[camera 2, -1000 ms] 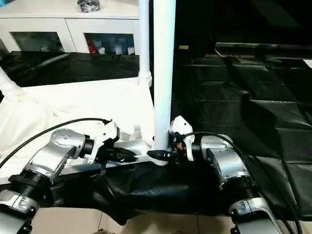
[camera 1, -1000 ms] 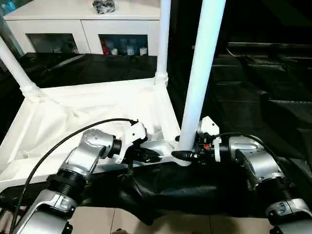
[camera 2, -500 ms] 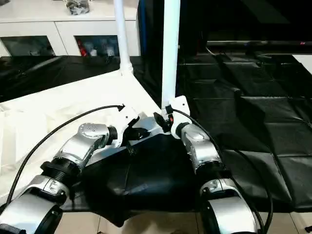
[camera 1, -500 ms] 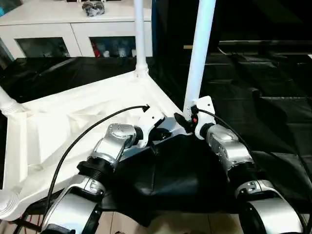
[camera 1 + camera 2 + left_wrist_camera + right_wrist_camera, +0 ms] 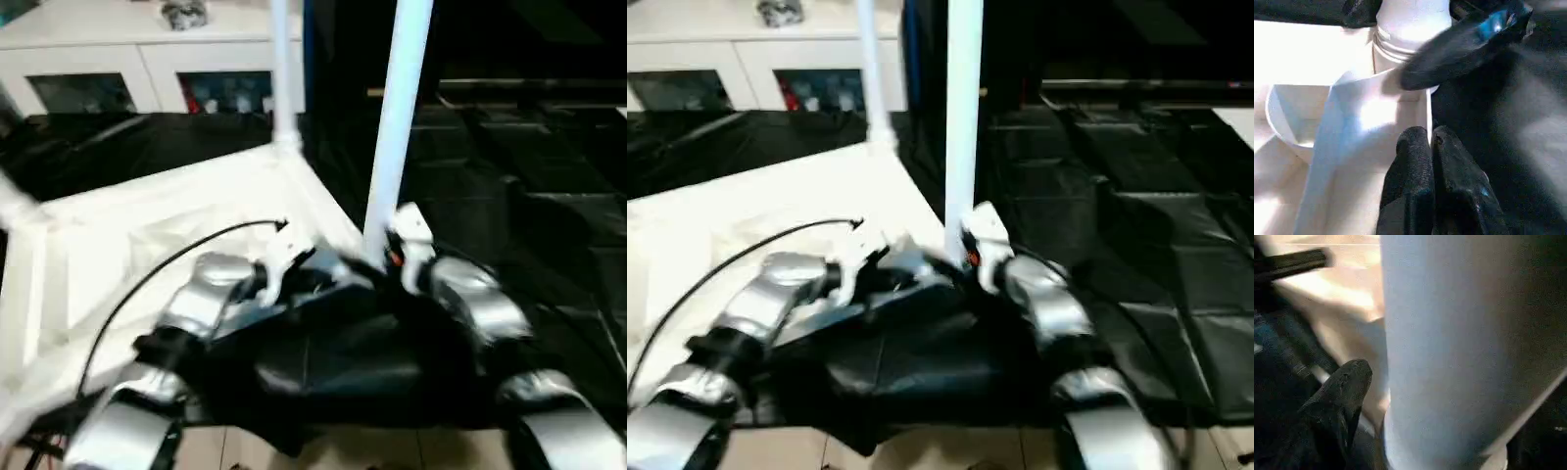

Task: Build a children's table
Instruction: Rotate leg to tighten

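Observation:
The children's table lies upside down: its white tabletop [image 5: 147,225] shows its underside, with white legs standing in the corner sockets. The near leg [image 5: 397,127] rises just ahead of my arms, another leg [image 5: 282,69] stands at the far corner, and a third [image 5: 15,201] is at the left. My left gripper [image 5: 1431,147] is shut on the tabletop's rim beside the near socket. My right gripper [image 5: 377,257] is at the base of the near leg [image 5: 1459,357], open. One finger [image 5: 1347,387] stands slightly off the tube and the other is hidden behind it.
A white glass-door cabinet [image 5: 127,59] stands at the back left. Black sheeting [image 5: 529,166] covers the surface to the right and behind. A crumpled black cloth [image 5: 343,362] lies under my forearms at the near edge.
The camera has swung, shifting the whole picture. My right gripper has loosened its hold on the near leg's base. The left gripper stays shut at the rim.

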You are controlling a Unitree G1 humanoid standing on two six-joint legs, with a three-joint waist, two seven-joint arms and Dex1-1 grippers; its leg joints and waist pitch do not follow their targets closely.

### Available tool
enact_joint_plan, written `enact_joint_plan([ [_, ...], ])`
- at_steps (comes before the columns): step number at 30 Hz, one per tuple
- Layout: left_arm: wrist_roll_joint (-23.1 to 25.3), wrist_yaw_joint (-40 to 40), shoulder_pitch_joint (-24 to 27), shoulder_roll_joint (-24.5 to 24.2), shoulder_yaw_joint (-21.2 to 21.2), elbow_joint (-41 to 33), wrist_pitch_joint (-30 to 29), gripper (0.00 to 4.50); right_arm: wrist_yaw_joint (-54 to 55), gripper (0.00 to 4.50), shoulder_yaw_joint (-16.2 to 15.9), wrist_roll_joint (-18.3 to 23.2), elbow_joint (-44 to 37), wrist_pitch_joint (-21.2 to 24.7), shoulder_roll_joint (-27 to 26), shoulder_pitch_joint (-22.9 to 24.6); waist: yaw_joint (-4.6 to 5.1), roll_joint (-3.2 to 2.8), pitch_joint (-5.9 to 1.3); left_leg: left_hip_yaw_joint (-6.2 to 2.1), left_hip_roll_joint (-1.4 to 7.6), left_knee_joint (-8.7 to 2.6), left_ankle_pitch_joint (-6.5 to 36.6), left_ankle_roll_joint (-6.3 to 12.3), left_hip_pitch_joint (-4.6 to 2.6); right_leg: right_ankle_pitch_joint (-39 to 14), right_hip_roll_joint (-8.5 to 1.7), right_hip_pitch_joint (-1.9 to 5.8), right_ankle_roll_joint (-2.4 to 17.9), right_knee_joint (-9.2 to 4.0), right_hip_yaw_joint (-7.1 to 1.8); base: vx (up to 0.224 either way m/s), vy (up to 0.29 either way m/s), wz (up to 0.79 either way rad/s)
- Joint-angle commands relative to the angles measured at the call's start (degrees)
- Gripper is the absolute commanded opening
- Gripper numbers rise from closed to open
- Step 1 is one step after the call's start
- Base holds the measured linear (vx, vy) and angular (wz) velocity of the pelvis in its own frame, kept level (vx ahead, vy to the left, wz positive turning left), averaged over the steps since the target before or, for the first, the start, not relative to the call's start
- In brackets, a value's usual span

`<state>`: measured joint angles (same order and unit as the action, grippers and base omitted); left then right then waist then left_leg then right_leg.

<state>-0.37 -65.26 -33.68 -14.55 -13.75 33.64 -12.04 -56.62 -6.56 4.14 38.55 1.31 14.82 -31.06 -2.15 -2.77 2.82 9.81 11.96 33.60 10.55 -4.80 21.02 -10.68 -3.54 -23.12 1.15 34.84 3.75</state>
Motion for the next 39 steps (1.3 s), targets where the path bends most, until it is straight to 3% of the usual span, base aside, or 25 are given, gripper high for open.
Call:
enact_joint_plan([
  [1,-3.0,-5.6,-0.4,1.4,-3.1,-4.3,0.6,0.0,-8.4,3.84,-6.0,1.0,-4.0,0.1,-0.9,1.1,-0.34,0.52,-3.68,0.12,1.32,-3.25,10.2,6.22,-0.25,-9.1,-3.84,3.41,14.6,-4.21,-2.37,0.0,0.0,0.0],
  [8,-3.5,-10.5,0.8,-1.7,-3.9,-6.6,-0.8,0.0,-15.2,3.49,-7.6,3.0,-8.9,4.0,2.1,3.4,-0.94,0.28,-3.42,0.06,1.29,-3.5,12.0,4.88,-0.46,-13.2,-3.82,3.14,13.4,-4.67,-2.47,0.0,0.0,0.0],
  [9,-3.5,-10.9,0.9,-1.9,-3.9,-6.8,-0.9,0.0,-15.6,3.17,-7.6,3.0,-9.2,4.4,2.2,3.6,-1.04,0.34,-3.48,0.04,1.29,-3.5,11.7,4.67,-0.43,-13.0,-3.86,3.13,13.3,-4.58,-2.5,0.0,0.0,0.0],
  [13,-3.5,-12.6,1.6,-3.1,-4.4,-7.9,-1.7,0.0,-17.0,2.93,-8.0,3.3,-11.3,6.0,2.7,4.8,-1.22,0.24,-3.6,-0.03,1.28,-3.52,10.8,4.41,-0.39,-11.6,-3.8,3.14,13.3,-4.42,-2.47,0.0,0.0,0.0],
  [19,-2.8,-10.0,1.7,-2.2,-3.9,-7.5,-1.7,0.0,-16.1,2.62,-8.0,3.5,-12.2,7.0,2.3,5.5,-1.19,0.35,-3.52,-0.02,1.13,-3.52,11.4,3.96,-0.41,-13.0,-3.81,3.17,12.8,-4.61,-2.42,0.0,0.0,0.0],
  [21,-1.7,-5.2,0.8,-0.5,-2.8,-5.6,-1.8,0.0,-11.5,2.62,-6.3,3.0,-10.1,7.6,0.3,4.7,-1.18,0.48,-3.44,-0.02,1.11,-3.55,11.5,3.86,-0.43,-13.9,-3.82,3.1,12.5,-4.76,-2.44,0.0,0.0,0.0],
  [23,0.1,2.6,-1.2,1.7,-1.4,-2.2,-1.8,0.0,0.2,2.61,-3.7,-0.1,-4.7,7.3,-3.0,2.4,-0.9,0.42,-3.33,-0.03,0.99,-3.55,12.2,2.98,-0.6,-16.2,-3.94,2.83,12.2,-5.02,-2.42,0.0,0.0,0.0],
  [25,0.8,6.9,-2.4,3.0,-0.4,-0.3,-1.9,0.0,7.3,2.59,-2.9,-2.1,-1.4,6.7,-4.6,1.0,-0.39,0.59,-3.19,-0.25,0.63,-3.76,12.9,1.62,-0.48,-20.5,-3.88,2.98,10.5,-5.29,-2.27,0.0,0.0,0.0],
  [27,1.4,12.4,-4.1,5.2,0.9,2.0,-3.1,0.0,17.6,2.59,-1.1,-3.6,3.5,7.7,-7.3,-1.4,-0.05,0.66,-3.24,-0.3,0.58,-3.75,12.9,1.0,-0.62,-21.3,-3.96,2.86,9.8,-5.48,-2.35,0.0,0.0,0.0],
  [31,1.9,18.0,-5.9,8.2,1.9,3.9,-4.4,0.0,28.5,2.59,2.1,-2.9,9.3,10.7,-11.5,-4.3,0.64,0.67,-3.36,-0.26,0.44,-3.61,12.6,1.73,-0.25,-19.8,-3.96,2.98,10.0,-5.4,-2.31,0.0,0.0,0.0],
  [35,2.1,18.9,-6.2,10.3,1.6,4.4,-4.2,0.0,29.6,2.59,2.8,-2.5,13.0,8.1,-14.0,-6.1,0.56,0.71,-3.67,-0.13,0.41,-3.36,9.9,2.94,0.04,-15.6,-3.96,3.24,10.8,-5.05,-2.38,0.0,0.0,0.0],
  [36,1.9,18.6,-6.1,10.3,1.5,4.3,-4.1,0.0,29.3,3.15,3.3,-1.9,13.2,8.2,-14.3,-6.4,0.52,0.67,-3.74,-0.1,0.45,-3.29,9.0,3.46,0.09,-13.4,-3.92,3.29,11.5,-4.85,-2.38,0.0,0.0,0.0],
  [39,1.8,17.3,-5.6,9.7,1.1,3.8,-3.8,0.0,27.2,3.37,3.1,-1.4,12.4,7.6,-14.3,-6.8,0.5,0.58,-3.68,-0.07,0.54,-3.34,8.9,4.25,0.08,-11.3,-3.87,3.39,12.6,-4.66,-2.31,0.0,0.0,0.0],
])
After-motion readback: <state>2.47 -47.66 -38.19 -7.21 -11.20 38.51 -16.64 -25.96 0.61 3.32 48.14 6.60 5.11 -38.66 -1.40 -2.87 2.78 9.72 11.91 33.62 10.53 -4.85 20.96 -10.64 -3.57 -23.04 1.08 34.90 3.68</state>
